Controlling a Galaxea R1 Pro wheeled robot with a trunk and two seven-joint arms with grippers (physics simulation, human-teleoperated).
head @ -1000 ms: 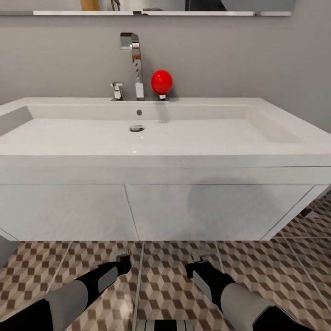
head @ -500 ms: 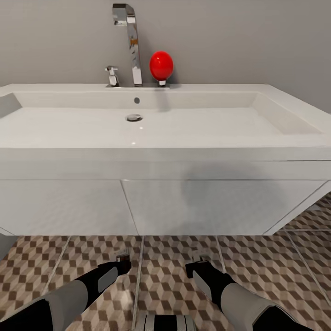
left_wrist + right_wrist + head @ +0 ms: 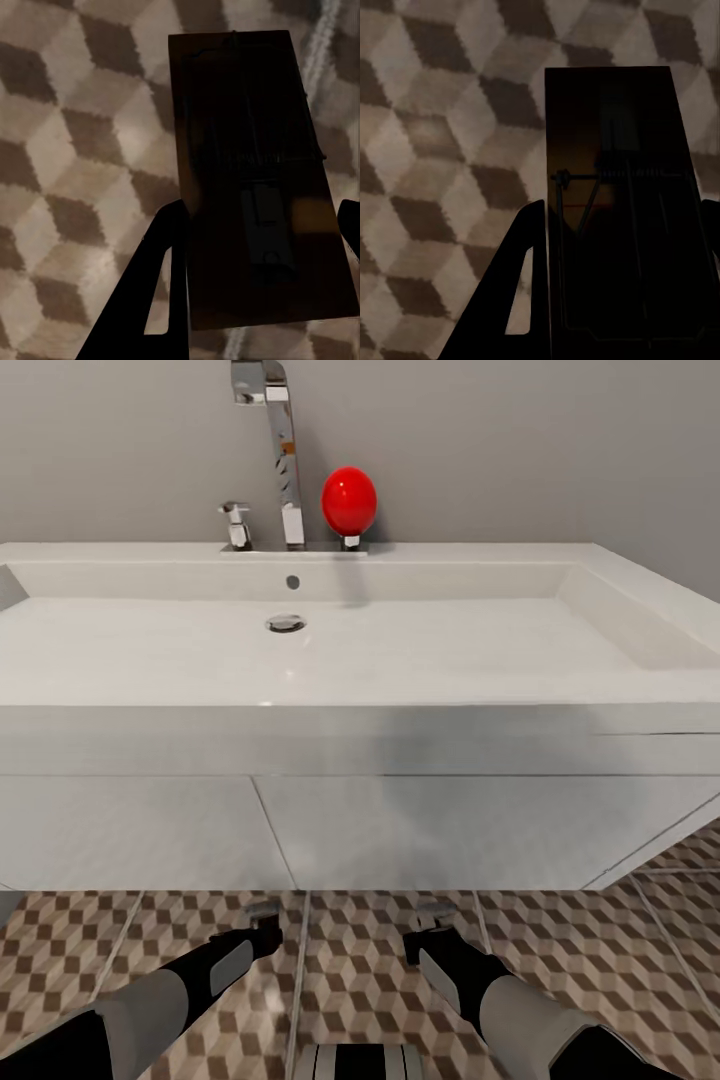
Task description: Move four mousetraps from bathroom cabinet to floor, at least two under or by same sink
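On my left side, the left gripper (image 3: pixel 262 920) hangs low over the bathroom floor (image 3: pixel 90 950), just short of the front edge of the white vanity that carries the bathroom sink (image 3: pixel 400 650). Through that wrist camera I see its fingers clamped on a mousetrap (image 3: pixel 255 180), the dark plate running lengthways straight out from between them, with the wire parts facing the lens and cube-pattern tile behind it.

On my right, the right gripper (image 3: pixel 432 922) sits level with the other, equally close to the vanity front. It too is closed on a second mousetrap (image 3: pixel 622 202), again with its long axis pointing away along the fingers.

What matters for the set-down, as I judge it: both traps already lie on the sink side of my hands, long ends aimed at the open gap beneath the wall-hung vanity. Neither arm is clearly nearer, so I would lower either one and release onto the tiles at or under the front edge. I cannot tell how high the traps ride above the floor.
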